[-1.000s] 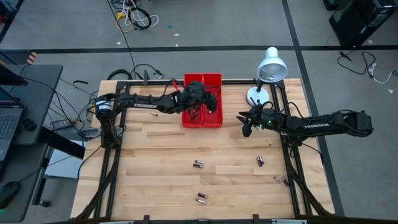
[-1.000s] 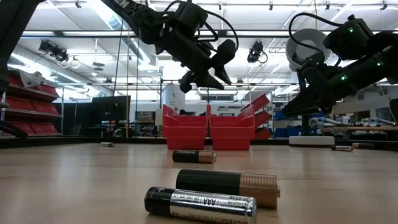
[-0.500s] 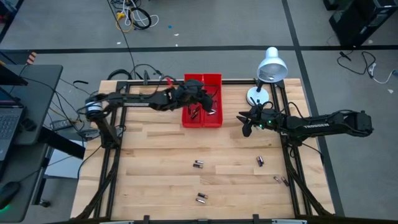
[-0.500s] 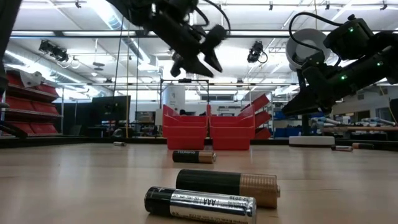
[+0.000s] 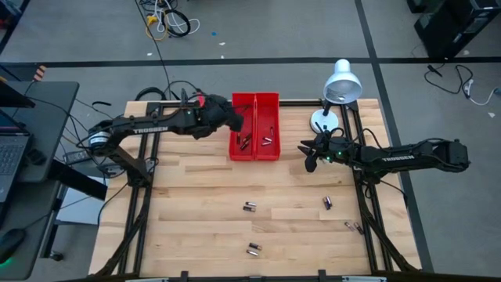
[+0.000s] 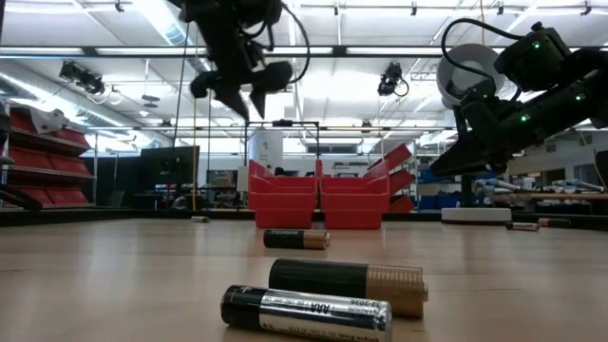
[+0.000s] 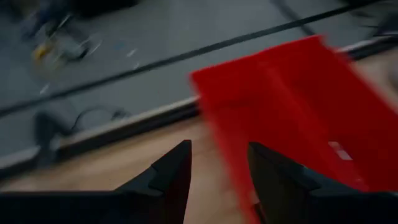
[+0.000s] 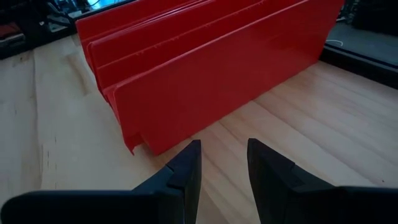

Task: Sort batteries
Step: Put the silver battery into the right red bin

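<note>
Batteries [image 5: 250, 207] lie scattered on the table [image 5: 196, 204], a few already in the red bins [image 5: 254, 104]. Left gripper [image 5: 233, 120] hangs beside the bins, fingers [image 7: 171, 174] parted, empty; right gripper [image 5: 307, 156] likewise. Round cells could roll off if nudged.

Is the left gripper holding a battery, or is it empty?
Empty: the left gripper shows open fingers with only wood and red bin between them.
</note>
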Robot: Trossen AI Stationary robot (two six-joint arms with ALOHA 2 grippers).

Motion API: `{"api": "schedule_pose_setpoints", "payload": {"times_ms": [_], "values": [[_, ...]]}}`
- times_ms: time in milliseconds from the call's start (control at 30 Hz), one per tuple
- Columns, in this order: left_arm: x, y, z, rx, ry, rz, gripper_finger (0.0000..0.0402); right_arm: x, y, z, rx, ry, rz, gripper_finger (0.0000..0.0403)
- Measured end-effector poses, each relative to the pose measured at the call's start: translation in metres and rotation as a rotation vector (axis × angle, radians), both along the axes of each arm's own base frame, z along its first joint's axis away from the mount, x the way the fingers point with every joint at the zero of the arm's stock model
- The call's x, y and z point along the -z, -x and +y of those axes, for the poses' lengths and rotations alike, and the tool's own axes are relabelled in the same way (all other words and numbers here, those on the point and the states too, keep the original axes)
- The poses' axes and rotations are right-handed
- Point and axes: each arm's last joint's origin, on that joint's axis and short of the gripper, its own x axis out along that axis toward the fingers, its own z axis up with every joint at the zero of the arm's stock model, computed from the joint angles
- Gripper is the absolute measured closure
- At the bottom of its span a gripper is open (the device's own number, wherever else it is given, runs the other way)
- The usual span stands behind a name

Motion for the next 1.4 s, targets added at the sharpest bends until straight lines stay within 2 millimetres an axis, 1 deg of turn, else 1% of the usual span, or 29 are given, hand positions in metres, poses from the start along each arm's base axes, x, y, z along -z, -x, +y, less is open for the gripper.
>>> {"api": "schedule_pose_setpoints", "payload": {"times_ms": [100, 200, 400, 500, 600, 700, 800, 867, 1000, 1067, 1133, 1267, 1400], "values": [[0.007, 0.012, 0.005, -0.129, 0.046, 0.030, 0.0229, 0.000, 0.000, 0.000, 0.000, 0.000, 0.000, 0.0286], [0.011, 0.022, 0.011, -0.207, 0.066, 0.061, 0.0229, 0.000, 0.000, 0.000, 0.000, 0.000, 0.000, 0.0286], [0.013, 0.031, 0.022, -0.191, 0.096, 0.154, 0.0229, 0.000, 0.000, 0.000, 0.000, 0.000, 0.000, 0.0286], [0.014, 0.036, 0.031, -0.220, 0.099, 0.161, 0.0229, 0.000, 0.000, 0.000, 0.000, 0.000, 0.000, 0.0286], [0.022, 0.045, 0.043, -0.271, 0.111, 0.177, 0.0229, 0.000, 0.000, 0.000, 0.000, 0.000, 0.000, 0.0286], [0.036, 0.054, 0.055, -0.315, 0.132, 0.175, 0.0229, 0.000, 0.000, 0.000, 0.000, 0.000, 0.000, 0.0286], [0.057, 0.062, 0.066, -0.338, 0.164, 0.122, 0.0229, 0.000, 0.000, 0.000, 0.000, 0.000, 0.000, 0.0286], [0.071, 0.065, 0.075, -0.356, 0.141, 0.030, 0.0229, 0.000, 0.000, 0.000, 0.000, 0.000, -0.001, 0.0286], [0.094, 0.073, 0.096, -0.349, 0.102, -0.236, 0.0229, -0.001, 0.000, 0.000, 0.000, 0.003, -0.010, 0.0286], [0.103, 0.077, 0.104, -0.325, 0.070, -0.307, 0.0229, -0.001, -0.001, 0.000, 0.000, 0.004, -0.016, 0.0286], [0.114, 0.081, 0.110, -0.309, 0.063, -0.303, 0.0229, -0.002, -0.001, 0.000, 0.000, 0.007, -0.026, 0.0286], [0.131, 0.082, 0.120, -0.325, 0.092, -0.274, 0.0229, -0.004, -0.002, 0.000, 0.000, 0.013, -0.045, 0.0286], [0.145, 0.074, 0.129, -0.365, 0.117, -0.332, 0.0229, -0.004, -0.002, 0.000, 0.007, -0.003, -0.052, 0.0286]]}}
